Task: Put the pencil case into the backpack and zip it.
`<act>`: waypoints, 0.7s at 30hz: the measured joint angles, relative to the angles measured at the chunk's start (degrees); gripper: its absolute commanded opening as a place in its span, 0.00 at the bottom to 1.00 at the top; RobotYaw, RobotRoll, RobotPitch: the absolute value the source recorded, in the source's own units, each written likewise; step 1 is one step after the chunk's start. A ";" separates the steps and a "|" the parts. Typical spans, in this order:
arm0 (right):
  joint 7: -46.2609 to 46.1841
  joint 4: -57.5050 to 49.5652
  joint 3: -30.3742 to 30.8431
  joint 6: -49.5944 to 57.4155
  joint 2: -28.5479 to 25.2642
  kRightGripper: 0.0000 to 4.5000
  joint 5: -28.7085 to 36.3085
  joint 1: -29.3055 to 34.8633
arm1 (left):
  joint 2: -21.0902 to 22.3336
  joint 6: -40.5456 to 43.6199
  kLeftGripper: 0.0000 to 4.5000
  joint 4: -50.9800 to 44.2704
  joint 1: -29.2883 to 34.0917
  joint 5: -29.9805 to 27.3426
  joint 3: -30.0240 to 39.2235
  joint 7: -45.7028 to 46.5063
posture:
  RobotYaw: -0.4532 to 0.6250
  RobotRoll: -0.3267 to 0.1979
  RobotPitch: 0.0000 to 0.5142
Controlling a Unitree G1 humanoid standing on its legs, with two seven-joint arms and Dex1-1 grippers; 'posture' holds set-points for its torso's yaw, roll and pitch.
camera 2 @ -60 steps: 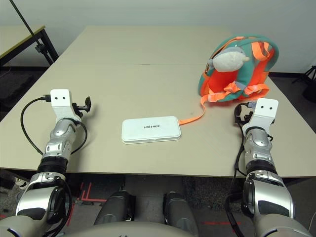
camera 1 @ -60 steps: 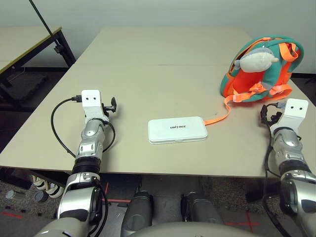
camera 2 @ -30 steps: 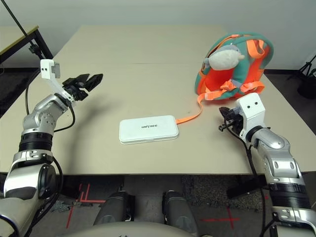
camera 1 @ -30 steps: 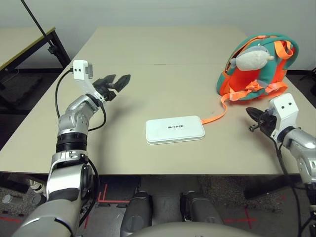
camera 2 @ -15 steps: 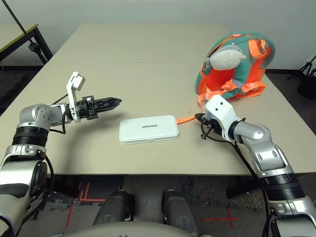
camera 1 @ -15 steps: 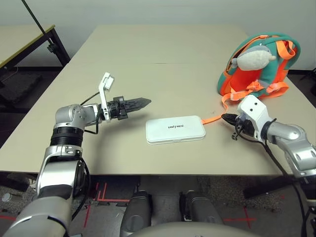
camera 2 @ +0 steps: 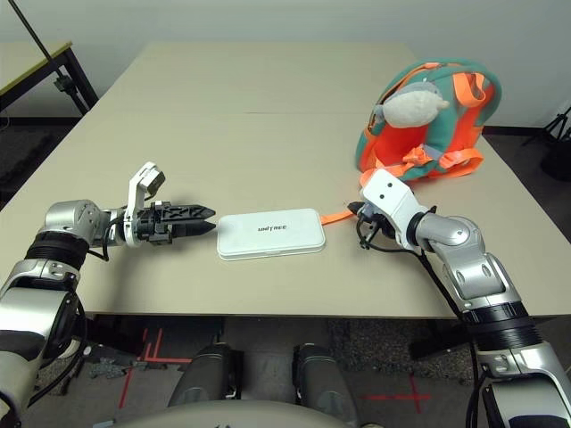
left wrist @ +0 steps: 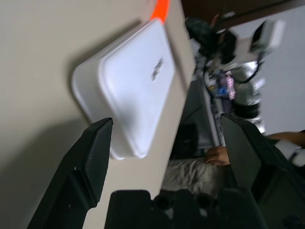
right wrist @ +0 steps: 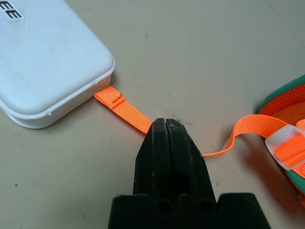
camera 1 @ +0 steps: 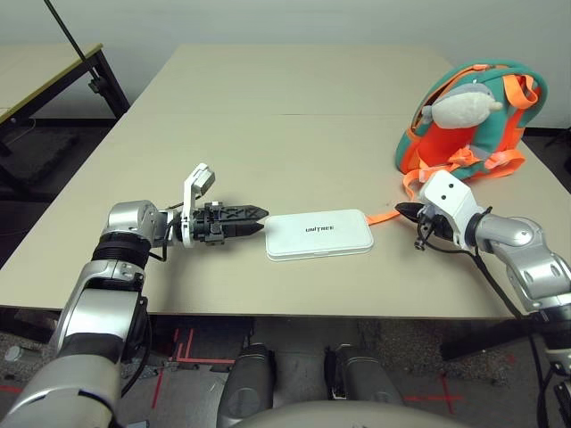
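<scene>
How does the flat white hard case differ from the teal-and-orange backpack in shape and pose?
The flat white rectangular hard case lies flat, while the teal-and-orange child's backpack stands taller, bulging and rounded. The case has a plain top with small black lettering; the backpack carries straps and a grey-white plush shark. Both rest on the same table.

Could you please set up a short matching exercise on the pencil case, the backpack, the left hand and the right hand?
1. pencil case
2. backpack
3. left hand
4. right hand

A. shut, at the orange strap
B. white, flat on the table
C. open, beside the white case
D. teal and orange, with a plush shark

Pairs: 1-B, 2-D, 3-C, 4-A
</scene>
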 measured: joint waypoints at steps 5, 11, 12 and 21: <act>0.45 0.00 0.07 -0.14 -0.09 0.01 -1.19 -0.24 | 0.00 -0.68 1.00 1.87 -0.70 2.41 -0.70 -0.58 | 0.50 0.62 0.09; 1.20 0.19 1.24 -0.61 -0.36 0.01 -3.19 -1.36 | 0.00 -1.04 1.00 3.79 -1.82 4.25 -1.64 -1.09 | 0.51 0.62 0.09; 1.23 0.36 1.77 -0.81 -0.52 0.01 -3.76 -1.44 | 0.01 -1.25 1.00 4.03 -2.02 4.48 -1.64 -1.10 | 0.51 0.62 0.09; 1.83 3.42 6.03 -3.28 -2.04 0.01 -9.14 -1.39 | 0.00 -2.84 1.00 5.44 -2.25 5.63 -1.63 -1.99 | 0.50 0.62 0.10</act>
